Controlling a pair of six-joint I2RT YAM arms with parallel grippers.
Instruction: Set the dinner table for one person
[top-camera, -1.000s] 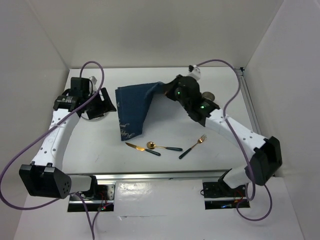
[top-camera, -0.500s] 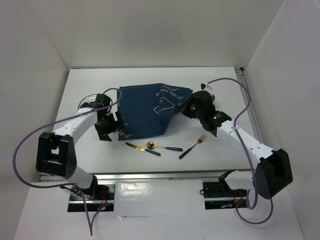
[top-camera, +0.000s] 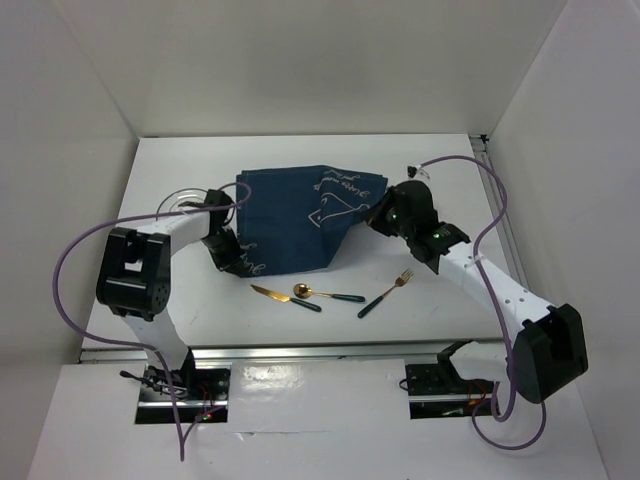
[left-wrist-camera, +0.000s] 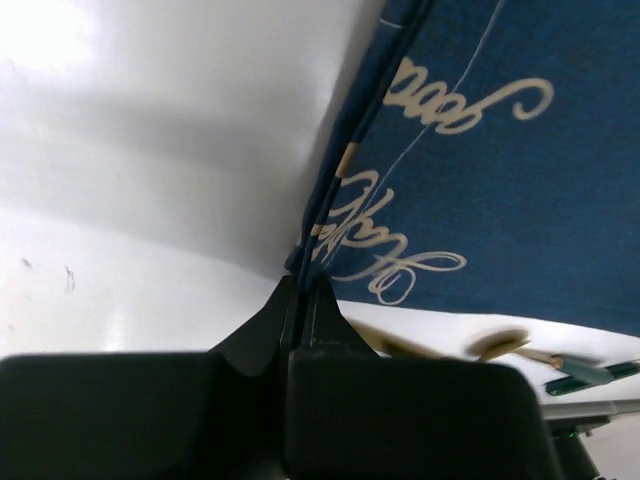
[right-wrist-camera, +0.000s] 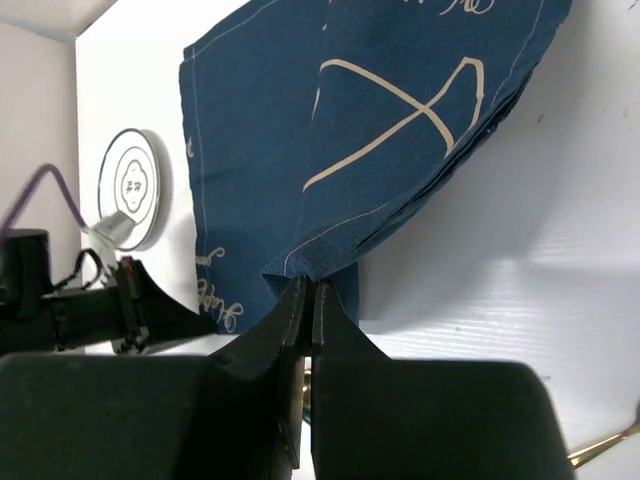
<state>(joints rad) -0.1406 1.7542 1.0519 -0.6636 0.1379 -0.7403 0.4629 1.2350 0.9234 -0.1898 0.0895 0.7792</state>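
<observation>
The navy placemat (top-camera: 300, 215) with white drawing lies partly spread on the white dinner table (top-camera: 200, 305), its right side lifted and creased. My left gripper (top-camera: 238, 262) is shut on the cloth's near-left corner; in the left wrist view the jaws (left-wrist-camera: 300, 287) pinch the hem of the placemat (left-wrist-camera: 500, 170). My right gripper (top-camera: 373, 216) is shut on the right corner; the right wrist view shows its jaws (right-wrist-camera: 307, 287) clamping a fold of the placemat (right-wrist-camera: 350, 130), held above the table.
A gold knife (top-camera: 268, 293), spoon (top-camera: 325, 295) and fork (top-camera: 388, 292) with dark handles lie near the front edge. A white plate (top-camera: 178, 203) (right-wrist-camera: 132, 187) sits at the left behind my left arm. An aluminium rail (top-camera: 300, 350) runs along the front.
My left arm came down to the placemat's near-left corner and shut on it. My right gripper drew its corner rightwards, spreading the cloth wider.
</observation>
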